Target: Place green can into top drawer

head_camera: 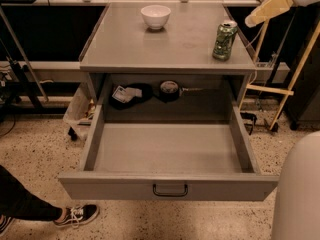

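lab or workshop: speckled floor [35, 154], loose cables [11, 75], grey cabinet [165, 68]; gripper [250, 21] upper right.

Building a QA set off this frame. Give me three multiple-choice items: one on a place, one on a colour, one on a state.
1. Where does the green can stand?
A) inside the top drawer
B) on the tabletop, near its right edge
C) on the floor

2. What colour is the bowl?
A) white
B) red
C) black

3. What state is the top drawer in?
A) shut
B) pulled open
C) taken out and lying on the floor

Answers:
1 B: the can stands upright on the tabletop, and the gripper hangs above and to the right of it, apart from it.
2 A: the bowl at the back of the tabletop is plainly white.
3 B: the front panel with its handle stands well forward of the table frame.
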Tool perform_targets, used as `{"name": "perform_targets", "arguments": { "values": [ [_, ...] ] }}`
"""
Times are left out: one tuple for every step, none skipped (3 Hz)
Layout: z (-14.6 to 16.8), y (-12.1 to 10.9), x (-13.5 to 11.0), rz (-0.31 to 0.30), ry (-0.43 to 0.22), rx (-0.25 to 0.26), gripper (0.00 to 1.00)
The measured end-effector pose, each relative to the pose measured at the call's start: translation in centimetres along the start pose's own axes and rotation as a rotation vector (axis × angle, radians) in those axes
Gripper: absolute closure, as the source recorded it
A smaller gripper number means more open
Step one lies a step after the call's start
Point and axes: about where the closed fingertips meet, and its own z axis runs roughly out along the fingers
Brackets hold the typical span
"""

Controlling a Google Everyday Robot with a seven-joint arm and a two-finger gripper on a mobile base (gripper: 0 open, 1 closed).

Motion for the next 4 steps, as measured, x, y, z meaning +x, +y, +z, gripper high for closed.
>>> {"name": "perform_targets", "arguments": {
  "values": [
    [2.0, 0.5, 1.6, 0.067, -0.036, -0.048, 0.00],
    [7.6, 1.9, 5.5, 0.220, -0.068, -0.151, 0.00],
    [13.2, 3.0, 9.9, 0.375, -0.062, -0.197, 0.00],
    [13.2, 3.0, 9.9, 0.375, -0.062, -0.197, 0.00]
  ]
}}
